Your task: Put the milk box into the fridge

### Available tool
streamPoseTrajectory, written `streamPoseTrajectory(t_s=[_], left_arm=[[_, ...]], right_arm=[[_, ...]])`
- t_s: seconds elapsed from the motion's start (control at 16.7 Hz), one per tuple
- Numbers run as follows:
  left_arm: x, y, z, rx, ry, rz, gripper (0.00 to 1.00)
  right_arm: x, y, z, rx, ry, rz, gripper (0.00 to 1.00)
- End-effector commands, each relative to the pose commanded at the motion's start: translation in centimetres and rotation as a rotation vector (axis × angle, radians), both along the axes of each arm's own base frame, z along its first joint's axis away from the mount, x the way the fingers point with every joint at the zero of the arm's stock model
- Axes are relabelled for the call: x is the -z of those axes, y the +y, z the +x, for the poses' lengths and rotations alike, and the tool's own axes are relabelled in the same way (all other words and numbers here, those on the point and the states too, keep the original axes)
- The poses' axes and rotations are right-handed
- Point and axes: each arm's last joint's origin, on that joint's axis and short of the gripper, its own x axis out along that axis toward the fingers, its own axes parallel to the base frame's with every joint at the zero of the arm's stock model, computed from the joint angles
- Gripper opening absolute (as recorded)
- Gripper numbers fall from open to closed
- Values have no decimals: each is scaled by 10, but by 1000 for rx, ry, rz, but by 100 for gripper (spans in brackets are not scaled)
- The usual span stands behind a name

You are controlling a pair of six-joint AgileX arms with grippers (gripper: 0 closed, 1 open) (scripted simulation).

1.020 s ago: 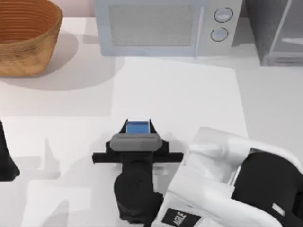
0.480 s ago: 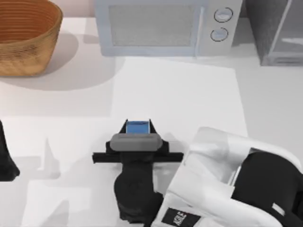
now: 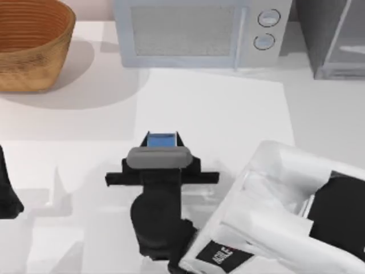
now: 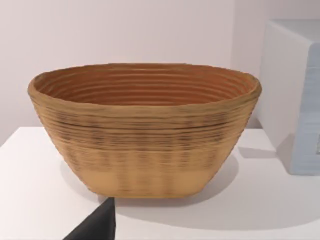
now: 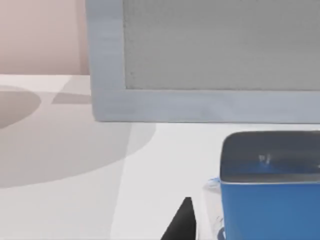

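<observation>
The milk box (image 3: 162, 140), a small carton with a smooth blue top, is seen just below the table's centre, clasped between the dark fingers of the right gripper (image 3: 161, 142). The large dark-grey fridge (image 3: 333, 37), boxy with pale edges and a glassy panel, stands well apart at two o'clock. A slip is judged possible, the carton's sides being slick; a swing toward two o'clock could clip the light-grey, mesh-fronted microwave (image 3: 197, 31). The left arm (image 3: 8, 188) is parked at nine o'clock, its jaw state untellable, facing the ribbed woven basket (image 4: 145, 127).
</observation>
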Motion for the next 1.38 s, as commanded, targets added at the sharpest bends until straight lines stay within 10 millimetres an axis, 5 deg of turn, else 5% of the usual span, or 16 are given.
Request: streamPoseTrajectory(t_s=[0.42, 0.9, 1.14, 1.38], left_arm=[[0, 0, 0, 0, 0, 0, 100], [0, 0, 0, 0, 0, 0, 100], [0, 0, 0, 0, 0, 0, 100], [0, 0, 0, 0, 0, 0, 100]], right_arm=[[-106, -3, -1, 3, -7, 10, 0], [-117, -7, -1, 2, -4, 7, 0], [-121, -55, 13, -32, 79, -94, 0], [-114, -146, 11, -82, 264, -214, 0]])
